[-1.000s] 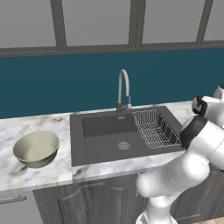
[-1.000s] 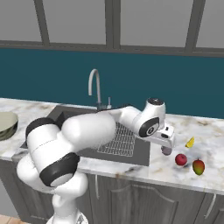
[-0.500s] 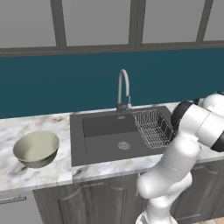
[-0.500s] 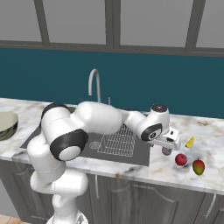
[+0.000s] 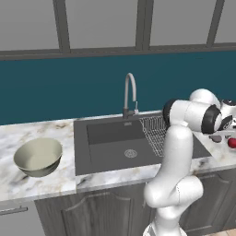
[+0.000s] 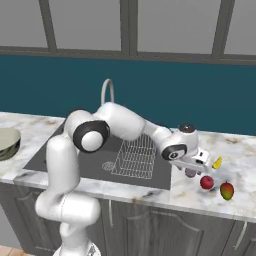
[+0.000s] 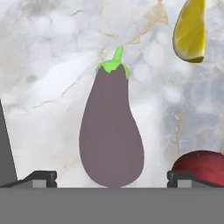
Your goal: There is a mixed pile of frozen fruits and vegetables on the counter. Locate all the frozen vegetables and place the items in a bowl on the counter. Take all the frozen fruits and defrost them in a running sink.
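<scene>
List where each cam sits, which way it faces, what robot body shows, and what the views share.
Left base view: behind-left, facing sink and bowl; arm at lower right.
Right base view: behind-right, same sink; arm reaches right to open end effector.
Hand view: looks down at eggplant on counter; fingertips at bottom.
Shared: eggplant and red fruit with right base view.

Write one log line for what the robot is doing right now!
phase: reaching for eggplant | jaws: open, either side of it, not gripping | eggplant: lying on counter | bowl: left of sink, holds nothing
</scene>
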